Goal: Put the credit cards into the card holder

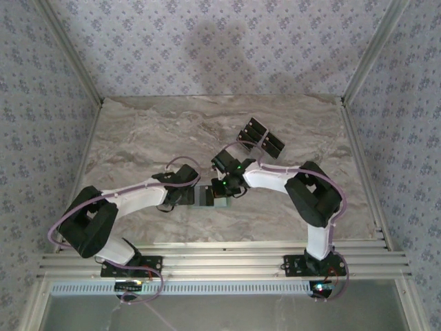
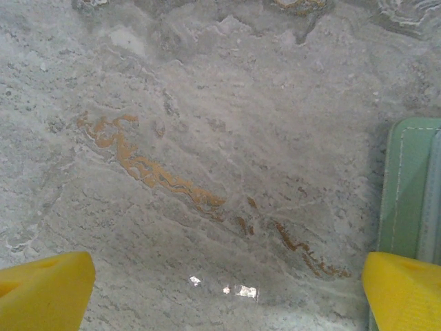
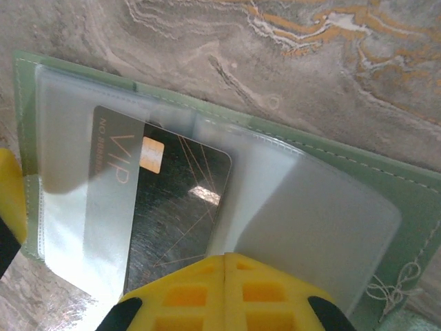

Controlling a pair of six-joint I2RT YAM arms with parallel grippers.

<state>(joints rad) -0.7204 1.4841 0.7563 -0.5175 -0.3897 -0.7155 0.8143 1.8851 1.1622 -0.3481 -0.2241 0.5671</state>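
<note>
The pale green card holder (image 3: pixel 413 200) lies open on the marble, its clear sleeves facing up. One black credit card (image 3: pixel 179 207) marked VIP sits partly inside the left sleeve. My right gripper (image 3: pixel 226 265) is shut, and its yellow fingertips rest at the card's near edge, most likely pinching it. From above, this gripper (image 1: pixel 222 187) is over the holder (image 1: pixel 204 198). My left gripper (image 2: pixel 227 296) is open wide over bare marble, and its right finger (image 2: pixel 406 289) is at the holder's green edge (image 2: pixel 410 186). More credit cards (image 1: pixel 262 138) lie at the back right.
The marble tabletop (image 1: pixel 138 138) is bounded by metal frame rails at both sides and a rail along the near edge (image 1: pixel 220 258). Patterned walls stand behind. The two arms meet close together near the table's centre.
</note>
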